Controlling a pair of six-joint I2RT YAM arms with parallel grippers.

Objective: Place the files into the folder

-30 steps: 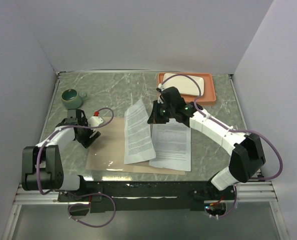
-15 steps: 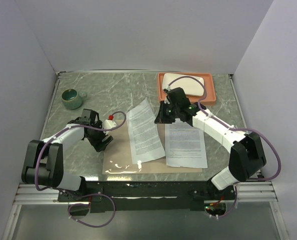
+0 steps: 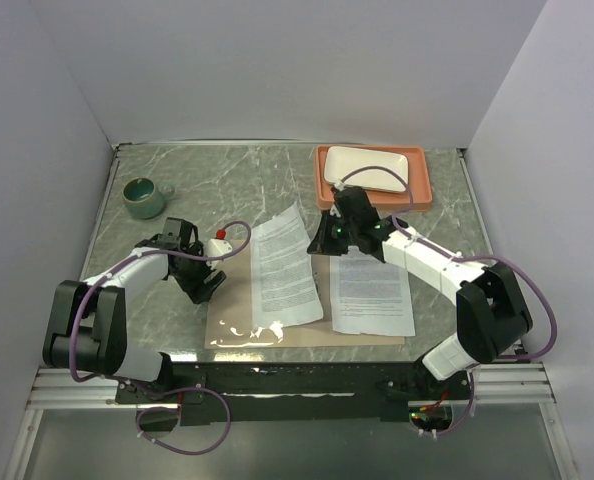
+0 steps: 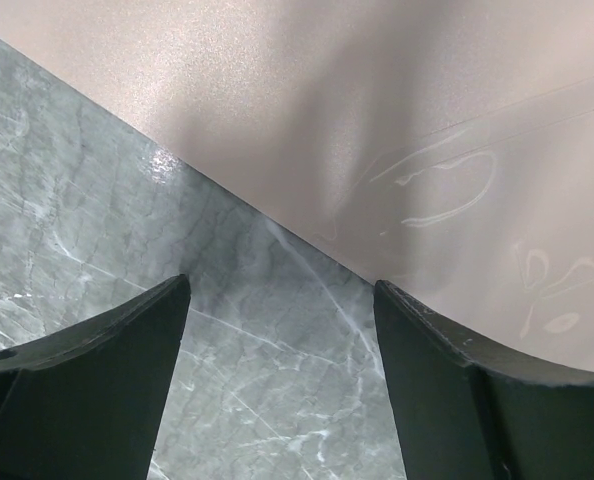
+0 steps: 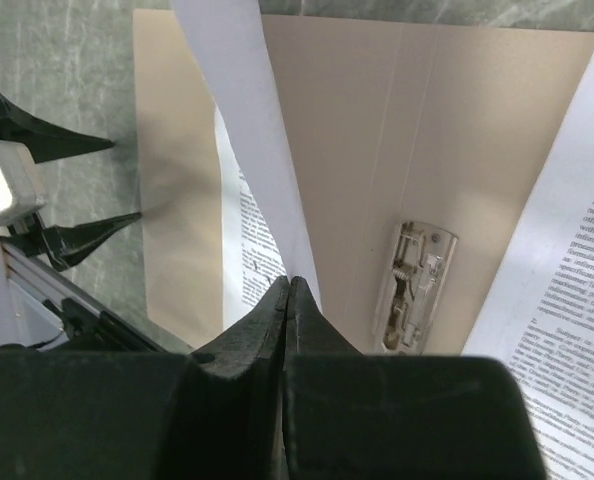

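Observation:
The tan folder lies open and flat on the marble table, with a metal clip at its crease. One printed sheet lies flat on the folder's right half. My right gripper is shut on the right edge of a second printed sheet, which it holds lifted and curled over the folder's middle; in the right wrist view the jaws pinch this sheet. My left gripper is open and empty, low over the table at the folder's left edge. Glossy glints show on the folder's left half.
A salmon-orange tray holding a white plate stands at the back right, just behind the right arm. A green cup stands at the back left. Grey walls close in the table on three sides.
The folder and both sheets have shifted to the right. My left gripper has moved right with the folder's left edge. My right gripper still holds the sheet's right edge.

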